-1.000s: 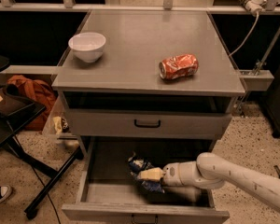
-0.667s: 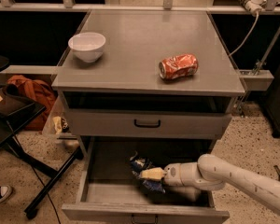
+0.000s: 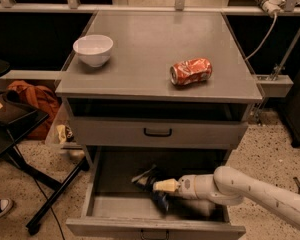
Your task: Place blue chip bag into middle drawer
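The middle drawer point(image 3: 106, 208) is pulled open at the bottom of the grey cabinet. My gripper point(image 3: 162, 186) reaches into it from the right, low over the drawer floor near its middle. It is opening at the blue chip bag point(image 3: 161, 200). The bag's crinkled dark-blue body is below the fingertips and its whitish end sticks out to the upper left. I cannot tell whether the bag touches the drawer floor.
On the cabinet top point(image 3: 140, 44) lie a crushed red-orange soda can point(image 3: 191, 71) and a white bowl point(image 3: 93, 49). The upper drawer point(image 3: 158, 132) with a black handle is closed above my arm. A black stand point(image 3: 20, 134) and an orange cloth point(image 3: 37, 101) are at left.
My gripper has sunk slightly lower inside the drawer. The bag has shifted with it and now is more below the fingertips.
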Controlling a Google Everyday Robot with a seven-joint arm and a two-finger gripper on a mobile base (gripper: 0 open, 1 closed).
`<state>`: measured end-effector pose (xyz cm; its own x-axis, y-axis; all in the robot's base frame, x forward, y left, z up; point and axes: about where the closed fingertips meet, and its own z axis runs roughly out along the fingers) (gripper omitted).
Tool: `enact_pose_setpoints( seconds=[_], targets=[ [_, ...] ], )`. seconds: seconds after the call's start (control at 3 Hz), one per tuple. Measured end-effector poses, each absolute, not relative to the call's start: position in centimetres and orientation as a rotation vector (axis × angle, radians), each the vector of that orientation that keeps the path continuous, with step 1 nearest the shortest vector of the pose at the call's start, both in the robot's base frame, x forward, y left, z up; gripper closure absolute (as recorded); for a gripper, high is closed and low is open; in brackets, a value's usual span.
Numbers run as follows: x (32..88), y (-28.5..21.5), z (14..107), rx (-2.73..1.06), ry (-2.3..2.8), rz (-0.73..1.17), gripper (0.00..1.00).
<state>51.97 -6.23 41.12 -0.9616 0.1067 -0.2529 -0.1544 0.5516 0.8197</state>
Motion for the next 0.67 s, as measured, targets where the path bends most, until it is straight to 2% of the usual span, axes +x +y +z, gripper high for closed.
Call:
enact_pose_setpoints(
  seconds=[0.33, 0.67],
  targets=[
    [52.2, -7.4, 41.3, -0.019, 2.519, 1.315, 0.0],
    [52.3, -9.1, 42.2, -0.009, 2.503, 1.266, 0.0]
  ],
)
